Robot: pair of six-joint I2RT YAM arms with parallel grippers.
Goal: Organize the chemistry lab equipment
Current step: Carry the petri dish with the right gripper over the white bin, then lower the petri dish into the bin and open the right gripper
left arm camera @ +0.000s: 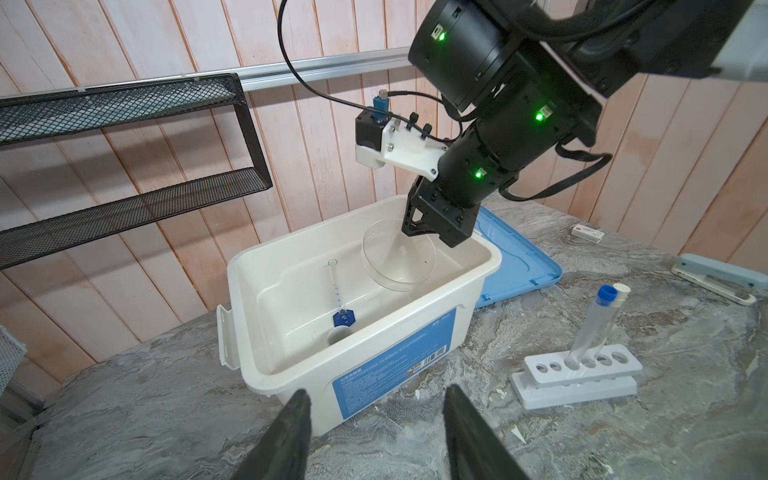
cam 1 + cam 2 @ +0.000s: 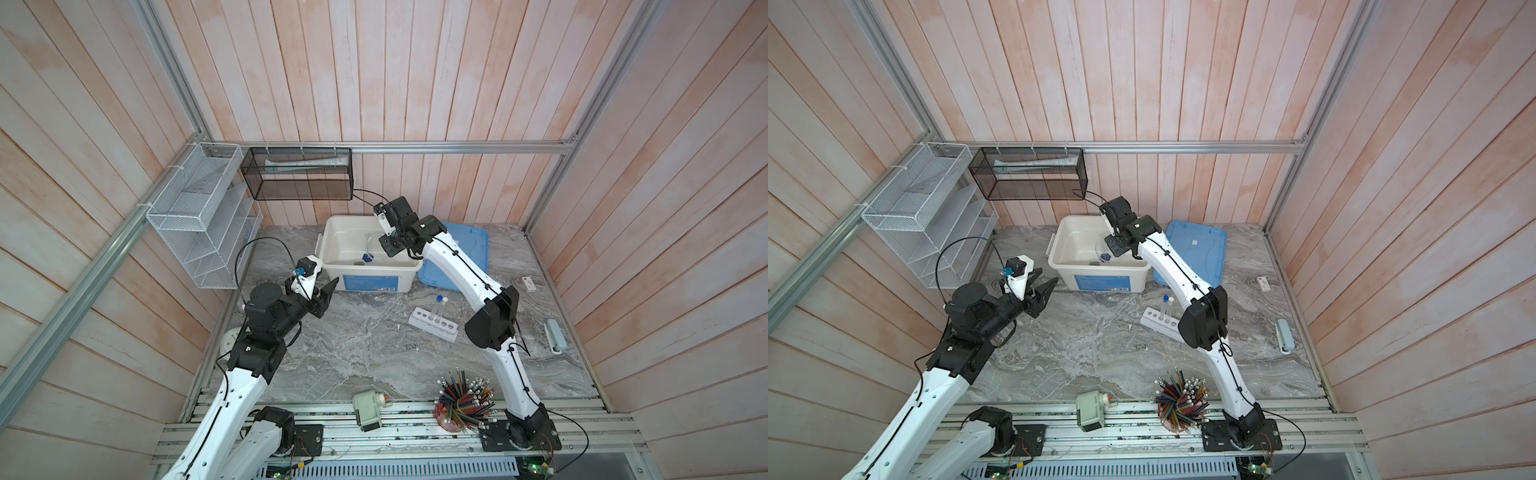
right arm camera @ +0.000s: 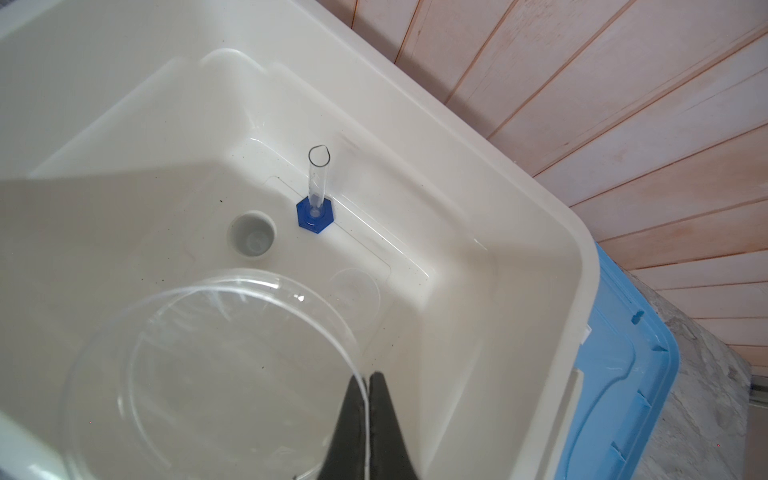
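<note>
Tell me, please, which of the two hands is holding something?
The right hand: it is shut on the rim of the clear round dish over the white bin, while the left hand is open and empty.

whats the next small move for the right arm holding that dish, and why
Probably lower the right gripper a little, then open it: it pinches the clear dish by its rim, tilted inside the white bin, apart from the cylinder and small cup.
</note>
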